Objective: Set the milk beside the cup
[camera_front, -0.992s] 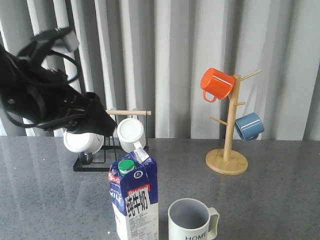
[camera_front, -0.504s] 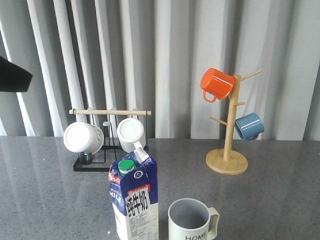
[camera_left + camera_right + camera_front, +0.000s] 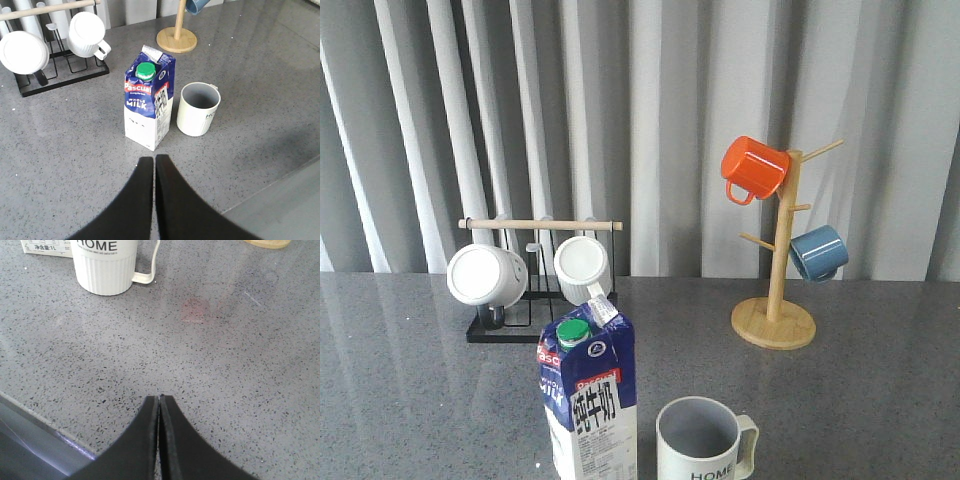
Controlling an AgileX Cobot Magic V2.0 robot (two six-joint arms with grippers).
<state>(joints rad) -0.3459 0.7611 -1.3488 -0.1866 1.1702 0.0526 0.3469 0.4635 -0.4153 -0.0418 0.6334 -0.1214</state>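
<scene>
The milk (image 3: 587, 400), a blue-and-white carton with a green cap, stands upright at the table's front, just left of the cup (image 3: 700, 442), a white mug with a grey inside and "HOME" lettering. Both show in the left wrist view, the milk (image 3: 149, 104) beside the cup (image 3: 198, 109). The cup's lower part (image 3: 106, 265) shows in the right wrist view. My left gripper (image 3: 154, 161) is shut and empty, held above the table short of the milk. My right gripper (image 3: 160, 400) is shut and empty over bare table near the front edge. Neither gripper shows in the front view.
A black rack with a wooden bar (image 3: 535, 285) holds two ribbed white mugs at the back left. A wooden mug tree (image 3: 775, 290) carries an orange mug (image 3: 753, 168) and a blue mug (image 3: 818, 252) at the back right. The grey speckled table's front edge (image 3: 45, 425) runs near my right gripper.
My left arm, which filled the upper left of the front view, has drawn away to the left and is now out of that view. The milk and cup have not moved.
</scene>
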